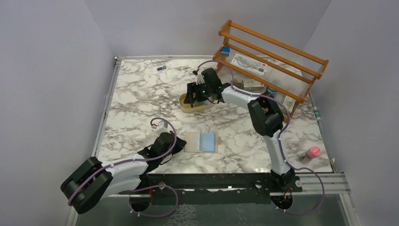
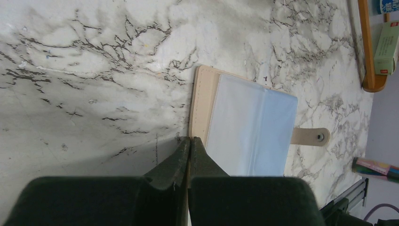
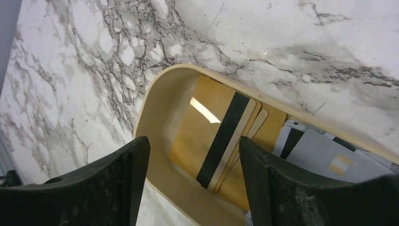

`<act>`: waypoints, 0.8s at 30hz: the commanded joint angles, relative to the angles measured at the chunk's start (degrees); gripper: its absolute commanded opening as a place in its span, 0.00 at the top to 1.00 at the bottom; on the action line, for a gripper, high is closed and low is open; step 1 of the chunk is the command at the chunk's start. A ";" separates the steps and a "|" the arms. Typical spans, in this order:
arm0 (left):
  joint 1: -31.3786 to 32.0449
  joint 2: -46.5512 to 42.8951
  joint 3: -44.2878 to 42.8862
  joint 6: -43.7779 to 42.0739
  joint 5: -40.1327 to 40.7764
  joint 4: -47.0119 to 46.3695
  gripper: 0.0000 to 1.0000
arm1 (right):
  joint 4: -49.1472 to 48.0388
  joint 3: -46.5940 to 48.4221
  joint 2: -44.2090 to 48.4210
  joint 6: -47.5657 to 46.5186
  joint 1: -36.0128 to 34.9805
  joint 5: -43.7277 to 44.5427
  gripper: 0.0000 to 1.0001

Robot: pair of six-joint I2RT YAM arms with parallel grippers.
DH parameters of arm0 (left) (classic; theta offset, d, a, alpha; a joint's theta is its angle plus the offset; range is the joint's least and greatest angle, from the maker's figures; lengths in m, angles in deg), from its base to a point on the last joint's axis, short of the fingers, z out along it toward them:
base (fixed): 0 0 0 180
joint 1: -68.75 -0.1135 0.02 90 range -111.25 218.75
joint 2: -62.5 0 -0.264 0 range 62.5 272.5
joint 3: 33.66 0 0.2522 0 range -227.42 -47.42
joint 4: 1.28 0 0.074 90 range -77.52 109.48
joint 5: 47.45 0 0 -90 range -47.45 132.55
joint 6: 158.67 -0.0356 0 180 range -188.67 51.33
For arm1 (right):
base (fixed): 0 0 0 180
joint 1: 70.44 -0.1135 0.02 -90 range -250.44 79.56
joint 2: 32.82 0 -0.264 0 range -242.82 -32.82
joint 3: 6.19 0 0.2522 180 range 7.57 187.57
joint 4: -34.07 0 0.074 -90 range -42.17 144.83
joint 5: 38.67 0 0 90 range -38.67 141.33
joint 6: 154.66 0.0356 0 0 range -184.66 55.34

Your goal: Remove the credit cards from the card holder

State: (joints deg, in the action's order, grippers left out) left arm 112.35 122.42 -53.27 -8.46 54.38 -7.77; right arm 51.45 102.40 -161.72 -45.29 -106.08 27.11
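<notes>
The beige card holder [image 1: 192, 142] lies open and flat on the marble near the front. Its pockets show a whitish card [image 2: 235, 113] beside a pale blue card [image 2: 278, 127], and the snap tab [image 2: 310, 136] sticks out on the far side. My left gripper [image 2: 191, 138] is shut on the holder's near beige edge [image 2: 203, 103]; in the top view it [image 1: 179, 147] sits at the holder's left edge. My right gripper [image 1: 192, 98] is open and empty over the oval tan tray [image 3: 157, 96], which holds gold cards [image 3: 204, 110] with black stripes and grey-white cards [image 3: 324, 153].
A wooden rack [image 1: 273, 52] with boxes stands at the back right; its foot [image 2: 369, 56] and a green box [image 2: 388, 47] show in the left wrist view. A pink object [image 1: 312, 152] lies front right. A small item [image 1: 161, 68] lies at the back.
</notes>
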 commanded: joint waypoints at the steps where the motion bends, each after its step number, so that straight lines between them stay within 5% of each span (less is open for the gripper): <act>1: 0.18 0.62 0.47 -0.68 0.17 4.40 1.00 | 6.42 4.23 3.77 -3.54 1.78 5.02 0.25; 6: 0.13 0.59 -1.80 -2.47 1.80 6.57 0.96 | 9.62 4.77 9.84 -5.26 3.62 11.10 0.23; 12: -0.35 0.13 -6.95 -7.74 5.52 11.17 0.50 | 5.82 -5.52 22.02 -6.54 3.62 17.21 0.01; 17: -4.46 -1.62 -14.64 -15.42 8.59 17.97 0.02 | 2.17 -15.57 30.74 -4.84 3.63 14.46 0.00; 24: -16.64 -0.25 -24.53 -26.18 -2.03 19.71 0.01 | -2.89 -30.89 43.20 -3.31 3.67 12.75 0.00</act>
State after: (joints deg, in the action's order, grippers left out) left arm 101.92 121.92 -72.88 -25.66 58.75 9.65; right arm 51.82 77.70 -124.00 -49.66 -102.14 40.68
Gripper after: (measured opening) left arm 0.986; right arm 0.998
